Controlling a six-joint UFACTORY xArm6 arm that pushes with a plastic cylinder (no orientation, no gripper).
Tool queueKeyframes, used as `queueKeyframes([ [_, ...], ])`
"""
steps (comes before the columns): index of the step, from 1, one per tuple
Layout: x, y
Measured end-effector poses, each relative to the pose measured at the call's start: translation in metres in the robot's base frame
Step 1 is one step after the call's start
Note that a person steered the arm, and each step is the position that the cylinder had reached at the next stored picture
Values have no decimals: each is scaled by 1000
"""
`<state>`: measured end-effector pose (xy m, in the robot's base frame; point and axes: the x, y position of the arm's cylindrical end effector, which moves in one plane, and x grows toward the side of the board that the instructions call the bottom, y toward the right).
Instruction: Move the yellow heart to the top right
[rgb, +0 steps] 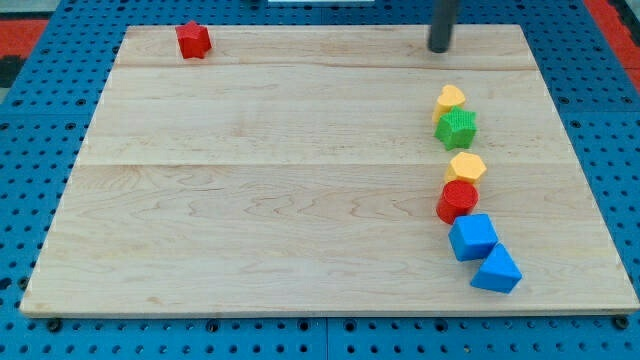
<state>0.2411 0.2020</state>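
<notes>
The yellow heart (450, 99) lies on the wooden board at the view's right, at the top of a column of blocks. It touches the green star (457, 127) just below it. My tip (439, 47) is near the board's top edge, a little above the yellow heart and slightly to its left, apart from it.
Below the green star lie a yellow hexagon (465, 167), a red cylinder (457, 201), a blue cube (472, 237) and a blue triangle (497, 270), in a chain down the right side. A red block (193, 40) sits at the top left corner. The board's edge (330, 312) borders blue pegboard.
</notes>
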Motion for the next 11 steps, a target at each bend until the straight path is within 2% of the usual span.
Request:
queueKeyframes([
  [1,11,91],
  [2,54,95],
  [3,103,47],
  [4,109,-33],
  [5,131,-21],
  [6,131,-20],
  [7,131,-93],
  [8,124,-117],
  [9,117,-98],
  [11,104,-98],
])
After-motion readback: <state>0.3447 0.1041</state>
